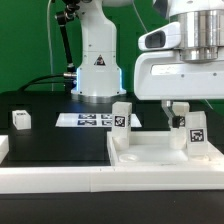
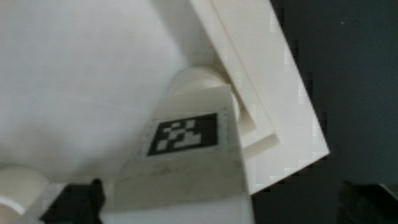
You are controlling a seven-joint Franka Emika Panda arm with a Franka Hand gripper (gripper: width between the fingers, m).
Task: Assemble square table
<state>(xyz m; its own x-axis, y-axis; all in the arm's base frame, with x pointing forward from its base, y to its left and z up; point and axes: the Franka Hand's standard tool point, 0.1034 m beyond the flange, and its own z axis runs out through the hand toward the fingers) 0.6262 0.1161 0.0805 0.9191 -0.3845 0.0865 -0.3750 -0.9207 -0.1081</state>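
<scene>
The square table's white slab (image 1: 150, 152) lies at the front right of the exterior view, rim up. Three tagged white legs stand on it, one at the far left corner (image 1: 122, 115) and two at the right (image 1: 196, 130). A fourth leg (image 1: 21, 119) stands alone on the black surface at the left. My gripper (image 1: 180, 110) hangs open just above one of the right legs. In the wrist view that leg (image 2: 187, 135) rises from the slab (image 2: 89, 70) beside its raised rim (image 2: 267, 90). It sits between my dark fingertips (image 2: 75, 205) with room to spare, and my gripper (image 2: 214, 207) holds nothing.
The marker board (image 1: 88, 120) lies flat in front of the robot's base (image 1: 98, 70). A long white rail (image 1: 60, 182) runs along the front edge of the black surface. A white piece (image 1: 3, 148) shows at the exterior view's far left edge.
</scene>
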